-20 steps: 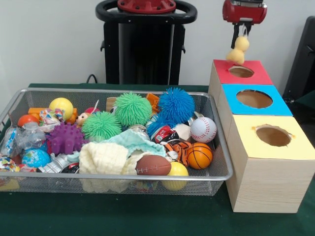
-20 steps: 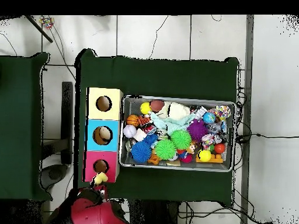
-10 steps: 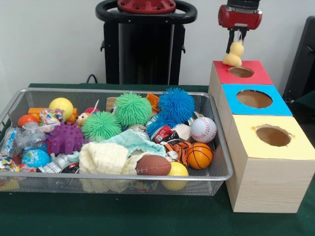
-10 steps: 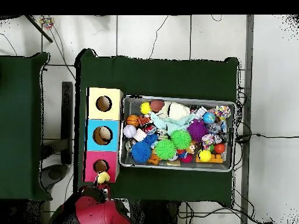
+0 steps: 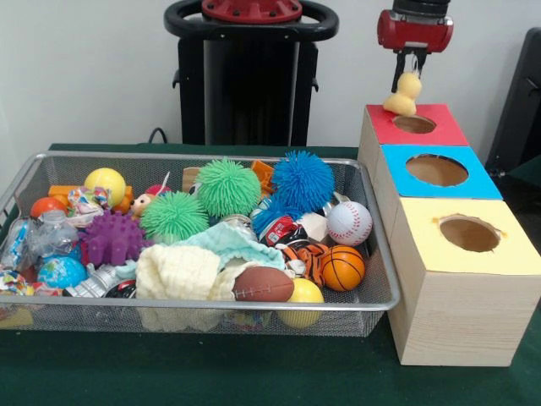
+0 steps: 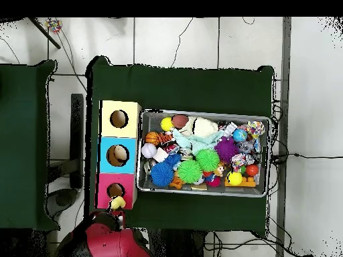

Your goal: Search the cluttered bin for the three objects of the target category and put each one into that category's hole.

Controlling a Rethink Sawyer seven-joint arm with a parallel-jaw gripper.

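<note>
The gripper (image 5: pixel 409 69) pinches a yellow duck (image 5: pixel 404 93). It hangs over the red box (image 5: pixel 439 128), beside its hole (image 5: pixel 414 123).

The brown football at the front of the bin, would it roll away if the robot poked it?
The football would probably wobble more than roll, since it looks oval with pointed ends. It sits wedged between the cream cloth and a yellow ball, so it likely would not travel far. It looks smooth, so it might slip from a pinch.

The red arm hangs down from above — its gripper (image 5: pixel 410 69) pointing straight down, pinched on a small yellow toy (image 5: pixel 405 94).
</note>
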